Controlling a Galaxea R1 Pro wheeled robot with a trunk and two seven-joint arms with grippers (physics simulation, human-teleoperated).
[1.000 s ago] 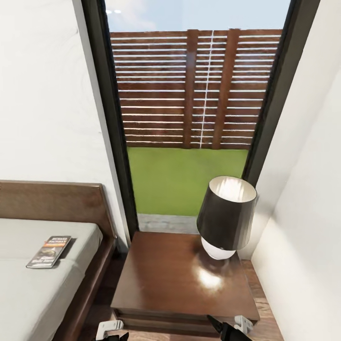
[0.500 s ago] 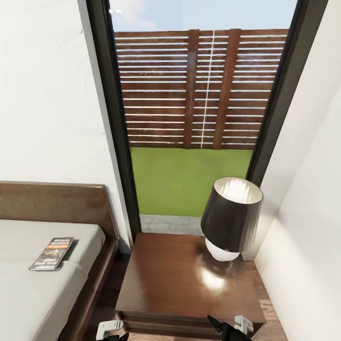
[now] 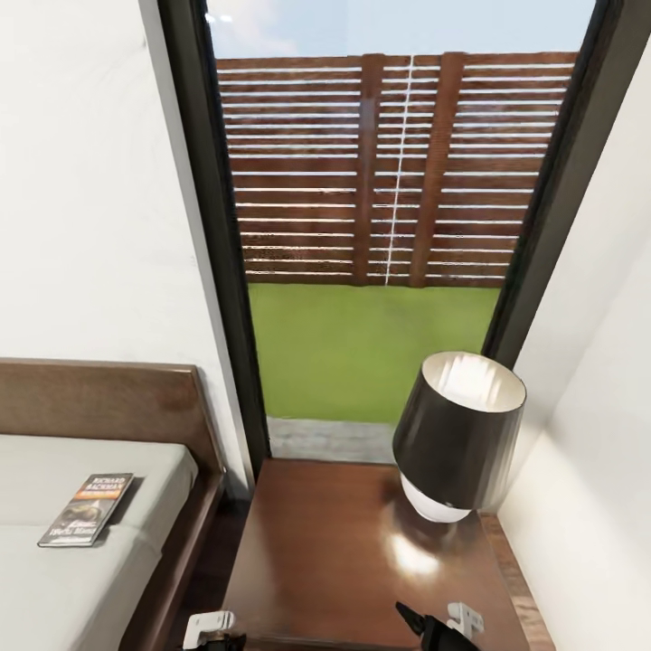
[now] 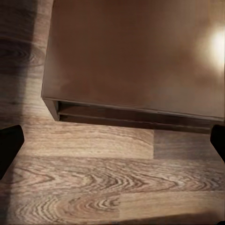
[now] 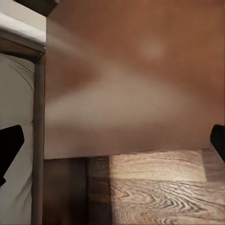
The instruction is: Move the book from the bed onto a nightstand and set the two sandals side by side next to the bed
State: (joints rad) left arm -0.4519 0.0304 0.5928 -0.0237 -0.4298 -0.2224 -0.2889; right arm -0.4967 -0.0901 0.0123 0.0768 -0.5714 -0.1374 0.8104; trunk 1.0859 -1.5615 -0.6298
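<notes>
Room: the bedroom corner, with white walls on both sides and a tall dark-framed window (image 3: 208, 235) between them; through the glass a green lawn (image 3: 371, 348) and a brown slatted fence (image 3: 389, 167) show.
Bed: the bed (image 3: 194, 452) lies at the left of the head view, with a dark wooden headboard and side rail around a pale grey mattress.
Book: the book (image 3: 86, 509) lies flat on the mattress, near the headboard and the bed's near edge; its dark cover faces up with white lettering and an orange band.
Nightstand: the nightstand (image 3: 334, 551) stands just beside the bed, below the window, with a narrow strip of floor between the two; its glossy top carries a bright reflection.
Lamp: a lamp (image 3: 461, 434) with a dark shade and white rounded base stands on the nightstand's far right corner.
Floor: brown wood planks (image 4: 93, 187) run under the nightstand's front edge in the left wrist view.
Left gripper: the left gripper (image 4: 112, 140) hangs over the floor just in front of the nightstand; its dark fingertips sit at opposite edges of the wrist picture, spread wide, with nothing between them.
Right gripper: the right gripper (image 5: 112, 140) hangs over the nightstand's edge beside the mattress; its fingers are likewise far apart and hold nothing.
</notes>
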